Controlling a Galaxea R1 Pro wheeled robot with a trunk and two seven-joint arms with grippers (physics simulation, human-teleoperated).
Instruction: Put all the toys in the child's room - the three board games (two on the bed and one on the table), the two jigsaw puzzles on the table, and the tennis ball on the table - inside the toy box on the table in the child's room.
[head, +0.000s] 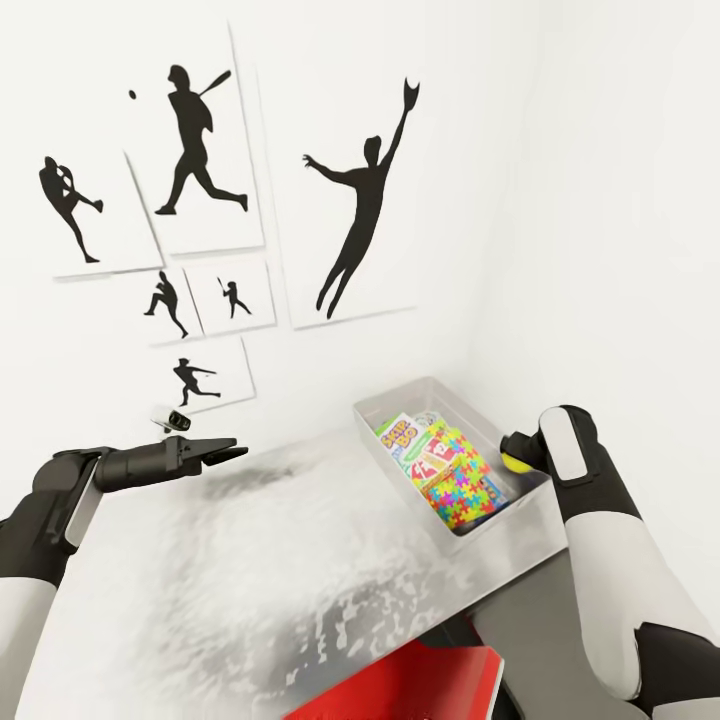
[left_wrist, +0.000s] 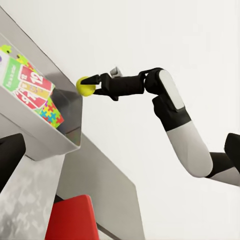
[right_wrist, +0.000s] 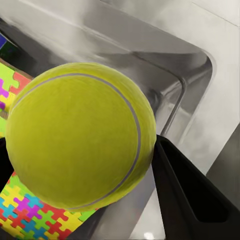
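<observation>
Hovering at the toy box's (head: 470, 398) near rim, the right gripper (left_wrist: 97, 85) pinches the tennis ball (head: 514, 461) between its closed fingers (right_wrist: 187, 195), holding it just above and beside the box wall rather than over its middle, presumably so the ball clears the edge before being let go. The box sits at the far right corner of the pale surface (head: 250, 560), already packed with a colourful jigsaw puzzle (head: 465, 490) and bright card-game boxes (head: 400, 437); the right wrist view shows puzzle pieces directly under the ball, so a drop from slightly further in would likely land it on the stack. The left gripper (head: 222, 450) hangs over the surface's far left edge, well apart from the box, fingers wide apart and holding nothing, seemingly parked out of the way. A red object (head: 420, 685) juts out below the near edge of the surface.
</observation>
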